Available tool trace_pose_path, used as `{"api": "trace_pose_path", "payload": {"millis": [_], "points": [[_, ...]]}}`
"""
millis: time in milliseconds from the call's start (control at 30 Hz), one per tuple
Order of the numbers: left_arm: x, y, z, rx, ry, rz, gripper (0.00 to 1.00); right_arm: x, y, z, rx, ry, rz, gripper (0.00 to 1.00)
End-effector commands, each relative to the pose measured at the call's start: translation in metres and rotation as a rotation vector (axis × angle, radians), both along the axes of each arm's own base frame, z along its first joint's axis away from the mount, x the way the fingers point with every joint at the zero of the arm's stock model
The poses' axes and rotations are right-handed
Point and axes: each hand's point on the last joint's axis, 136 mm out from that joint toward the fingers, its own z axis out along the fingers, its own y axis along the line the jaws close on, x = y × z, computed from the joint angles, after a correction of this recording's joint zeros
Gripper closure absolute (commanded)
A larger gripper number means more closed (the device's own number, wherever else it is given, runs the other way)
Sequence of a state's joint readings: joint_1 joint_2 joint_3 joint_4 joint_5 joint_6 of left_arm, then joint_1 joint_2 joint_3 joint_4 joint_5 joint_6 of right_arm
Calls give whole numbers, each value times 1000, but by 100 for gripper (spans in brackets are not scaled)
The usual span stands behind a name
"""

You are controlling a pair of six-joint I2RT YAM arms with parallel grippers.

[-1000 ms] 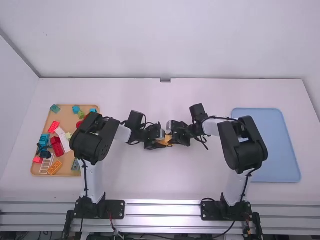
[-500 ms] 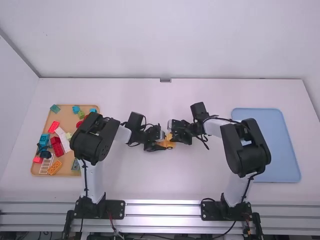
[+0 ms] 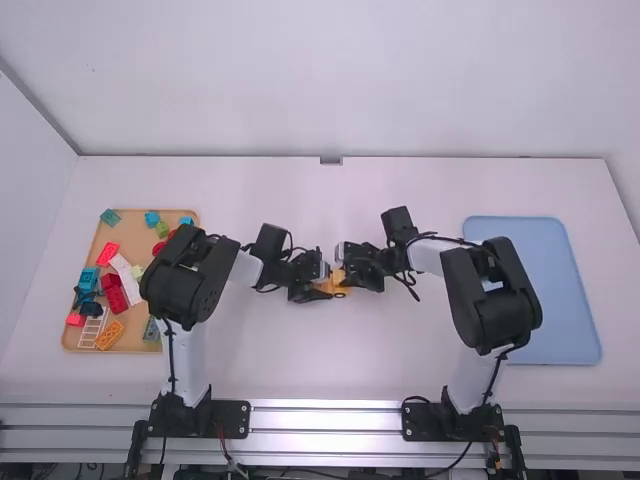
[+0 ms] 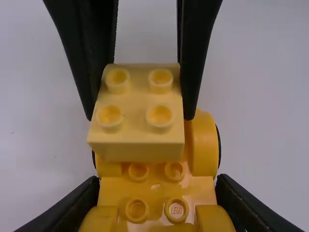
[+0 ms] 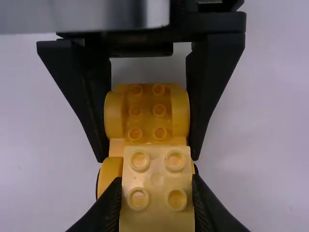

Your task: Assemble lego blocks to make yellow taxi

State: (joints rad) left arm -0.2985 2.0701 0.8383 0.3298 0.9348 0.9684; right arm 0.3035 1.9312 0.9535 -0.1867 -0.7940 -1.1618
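In the high view, my left gripper [image 3: 316, 284] and right gripper [image 3: 350, 277] face each other mid-table, with the yellow-orange wheeled base [image 3: 336, 283] between them. In the left wrist view, my left gripper [image 4: 158, 185] is shut on the sides of that studded base [image 4: 155, 187]. A pale yellow two-by-two brick [image 4: 137, 137] overlaps the far part of the base, clasped by the other gripper. The right wrist view has my right gripper [image 5: 156, 181] shut on the pale brick [image 5: 157, 193], over one end of the base [image 5: 147, 113]. Whether brick and base touch, I cannot tell.
An orange-tan tray [image 3: 140, 341] of loose coloured bricks lies on the left, partly under the left arm. A light blue tray [image 3: 560, 290] lies on the right, with the right arm's elbow over its near-left part.
My right gripper has shifted slightly to the right, and its elbow swung a little right, uncovering more of the orange pieces. The left arm has stayed almost still.
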Motion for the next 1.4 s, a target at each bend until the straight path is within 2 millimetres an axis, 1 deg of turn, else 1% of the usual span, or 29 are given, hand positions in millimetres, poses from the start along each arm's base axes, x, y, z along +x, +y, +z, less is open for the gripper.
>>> {"api": "trace_pose_path", "payload": {"millis": [0, 100, 300, 433, 533, 567, 767, 967, 1133, 1233, 1267, 1333, 1367], "points": [[-9, -2, -5, -7, 23, -18, 40, -5, 2, 9, 30, 7, 4, 89], [-9, -2, -5, -7, 23, -18, 40, -7, 4, 8, 25, 11, 11, 89], [-9, -2, -5, -7, 23, -18, 40, -10, 8, -1, -45, -3, 15, 89], [-9, -2, -5, -7, 22, -18, 40, -10, 9, -5, -77, -10, 9, 91], [-9, -2, -5, -7, 23, -18, 39, -8, 8, -5, -75, -12, 5, 91], [-9, -2, -5, -7, 22, -18, 39, -5, 6, -4, -74, -15, -4, 91], [-9, -1, -5, -5, 22, -17, 39, -4, -1, -3, -55, 5, -21, 91], [-8, -1, -5, -5, 21, -14, 39, -7, 2, 0, -37, 10, -7, 90], [-8, -1, -5, -5, 22, -16, 39, -6, 3, -3, -62, 3, -10, 89], [-8, -1, -5, -6, 22, -16, 39, -6, 3, -3, -60, 0, -9, 85], [-8, 0, -4, -8, 23, -13, 39, -6, 3, -3, -61, -1, -8, 80], [-9, -1, -5, -7, 22, -17, 38, -6, 3, -3, -62, -1, -8, 73], [-9, -1, -5, -7, 22, -17, 39, -6, 3, -3, -62, -1, -8, 73]]}}
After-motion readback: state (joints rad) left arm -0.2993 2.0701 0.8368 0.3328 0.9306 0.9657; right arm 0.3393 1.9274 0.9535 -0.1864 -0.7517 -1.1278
